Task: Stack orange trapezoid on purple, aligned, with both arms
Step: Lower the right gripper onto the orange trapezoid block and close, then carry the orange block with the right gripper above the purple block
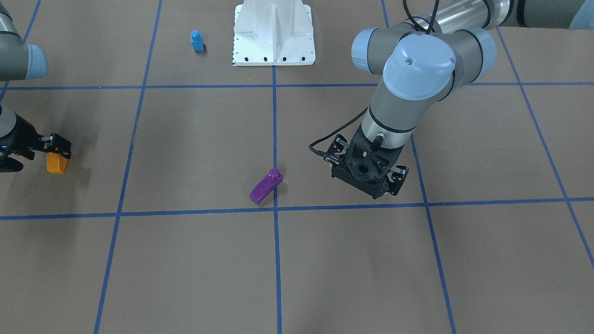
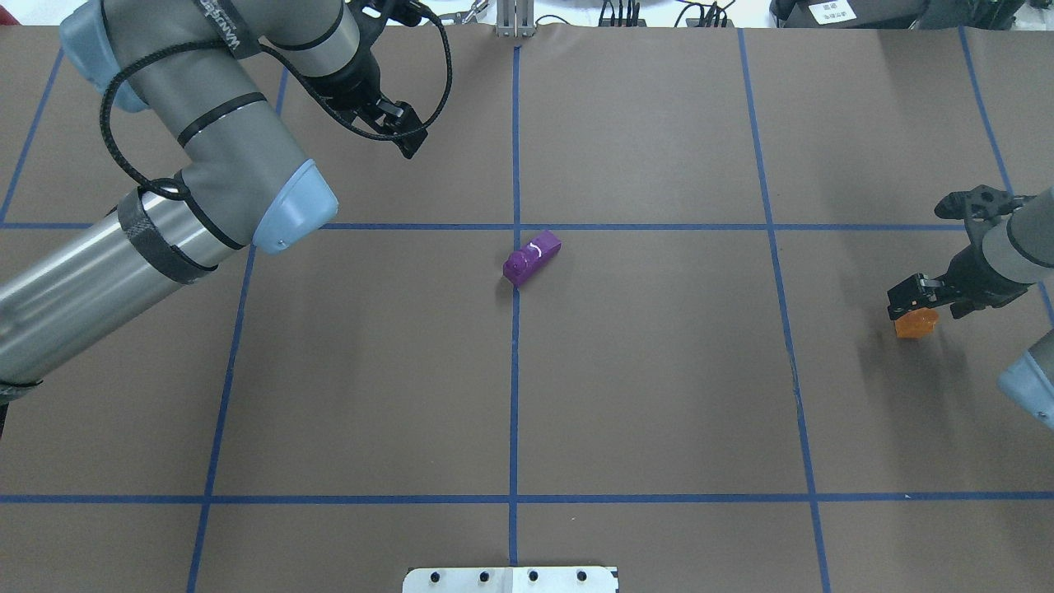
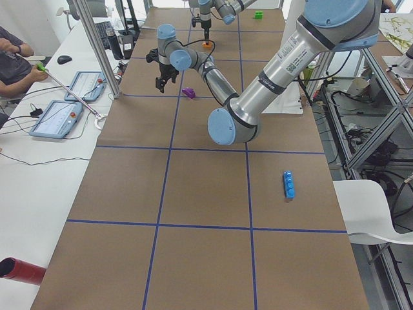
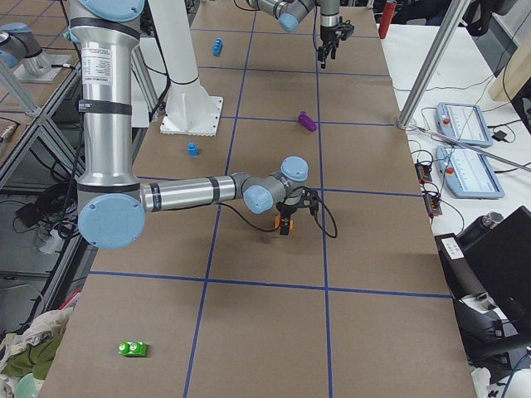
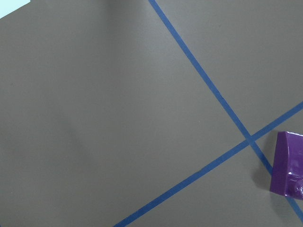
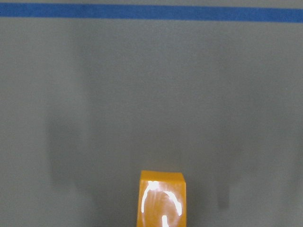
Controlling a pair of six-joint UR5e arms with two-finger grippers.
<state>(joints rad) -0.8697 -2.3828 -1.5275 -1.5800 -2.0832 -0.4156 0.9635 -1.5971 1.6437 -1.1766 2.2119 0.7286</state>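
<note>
The orange trapezoid [image 1: 56,163] lies under my right gripper [image 1: 54,150], which is open just above the table at my far right; it also shows in the overhead view [image 2: 916,322] and at the bottom of the right wrist view [image 6: 162,201]. The purple brick [image 1: 265,186] lies on the table's middle, beside the centre tape line [image 2: 531,258]. It shows at the right edge of the left wrist view [image 5: 289,165]. My left gripper [image 1: 369,178] hovers open and empty, apart from the purple brick, toward the far side of the table [image 2: 409,136].
A small blue single-stud brick [image 1: 197,41] stands near the white robot base [image 1: 274,32]. A long blue brick [image 3: 289,185] lies at my left end of the table. A green brick [image 4: 133,348] lies at my right end. Operators' tablets sit beyond the far edge.
</note>
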